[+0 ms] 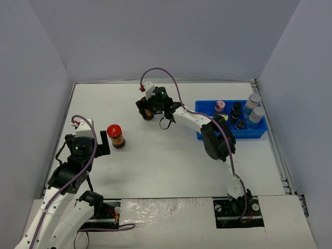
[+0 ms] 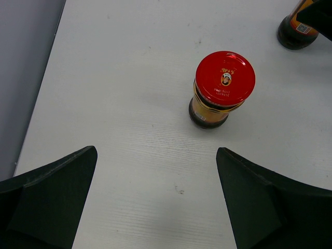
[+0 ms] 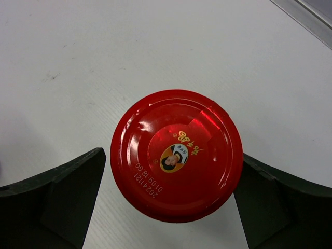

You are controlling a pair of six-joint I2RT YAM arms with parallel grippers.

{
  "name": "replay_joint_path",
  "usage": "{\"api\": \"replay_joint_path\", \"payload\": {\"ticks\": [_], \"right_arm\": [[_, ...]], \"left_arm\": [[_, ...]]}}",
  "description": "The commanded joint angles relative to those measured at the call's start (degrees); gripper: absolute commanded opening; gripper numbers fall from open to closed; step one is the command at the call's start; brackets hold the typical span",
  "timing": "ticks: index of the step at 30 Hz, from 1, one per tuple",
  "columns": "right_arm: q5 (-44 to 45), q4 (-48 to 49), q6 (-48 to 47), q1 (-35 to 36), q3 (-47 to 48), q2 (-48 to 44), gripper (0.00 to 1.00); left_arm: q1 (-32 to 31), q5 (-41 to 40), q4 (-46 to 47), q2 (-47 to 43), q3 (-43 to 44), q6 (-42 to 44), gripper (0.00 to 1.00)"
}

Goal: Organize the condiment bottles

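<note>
The left fingers point(image 2: 57, 197) gape wide above the tabletop point(image 2: 129, 78) and hold nothing. A red-lidded jar point(image 2: 223, 80) stands upright just ahead of them, untouched. Farther right, the right fingers point(image 3: 57, 197) straddle a second red-lidded jar point(image 3: 176, 155), also upright. They are spread wider than its lid, with a sliver of tabletop showing on one side. At far right, other bottles point(image 1: 220, 106) stand in the blue tray point(image 1: 228, 136).

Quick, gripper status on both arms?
Left gripper: open and empty, with a red-lidded jar standing ahead of it.
Right gripper: open, straddling the other red-lidded jar, not visibly clamped.
</note>
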Motion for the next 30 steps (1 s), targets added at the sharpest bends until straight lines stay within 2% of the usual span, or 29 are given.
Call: {"api": "replay_joint_path", "payload": {"ticks": [1,2,7,9,12,17,30], "right_arm": [[2.19,7.39,0.79,0.29,3.52,-0.05,0.92],[2.17,7.70,0.90,0.30,3.67,0.18,0.90],[1.90,6.88,1.01,0.30,4.99,1.16,0.68],[2.23,7.23,1.18,0.30,3.99,0.69,0.55],[3.40,9.22,1.48,0.30,-0.59,-2.90,0.29],[5.24,10.70,2.17,0.30,-7.99,-11.52,0.02],[12.22,6.86,2.18,-3.06,-25.72,-39.59,0.00]], "left_arm": [[0.35,0.33,3.63,1.13,1.01,0.72,0.97],[0.35,0.34,3.63,1.15,1.07,0.72,0.97],[0.35,0.51,3.65,1.32,1.01,0.63,0.97],[0.35,0.43,3.72,1.24,1.01,0.72,0.97],[0.35,0.49,3.81,1.24,0.92,0.81,0.97],[0.35,0.52,3.83,1.01,0.92,0.90,0.97],[0.49,-0.10,3.66,0.91,1.09,0.75,0.97]]}}
